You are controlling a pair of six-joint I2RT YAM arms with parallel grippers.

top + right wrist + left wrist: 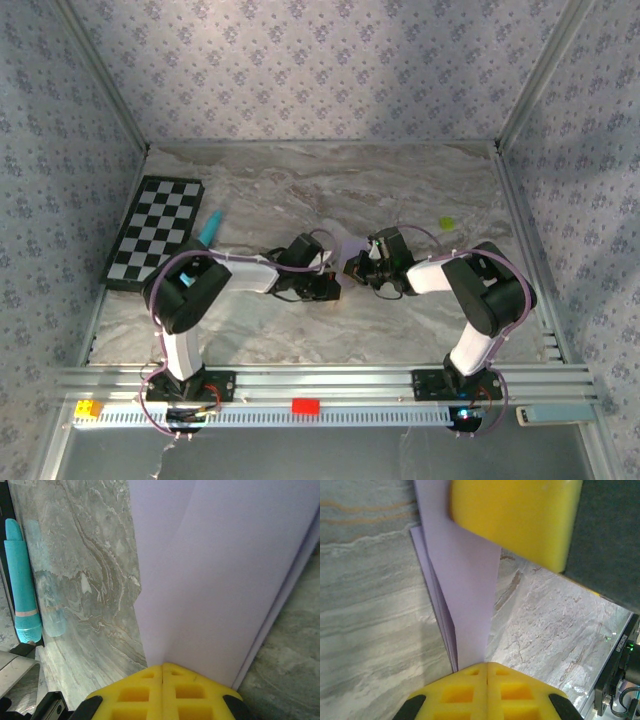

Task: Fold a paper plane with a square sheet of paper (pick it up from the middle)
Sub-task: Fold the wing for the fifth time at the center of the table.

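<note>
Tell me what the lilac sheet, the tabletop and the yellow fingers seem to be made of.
Lilac sheet: thin matte paper, going by its sharp creases and layered edges.
Tabletop: grey veined marble look with a slight sheen; possibly a printed surface.
Left fingers: yellow matte moulded plastic or rubber, with square pockets.

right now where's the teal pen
In the top view the teal pen lies left of centre, against the right edge of the checkerboard, beyond the left arm's elbow.

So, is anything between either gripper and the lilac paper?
Nothing visible: left gripper and right gripper are each shut on the folded pale lilac paper sheet. The teal pen lies clear of it.
</note>
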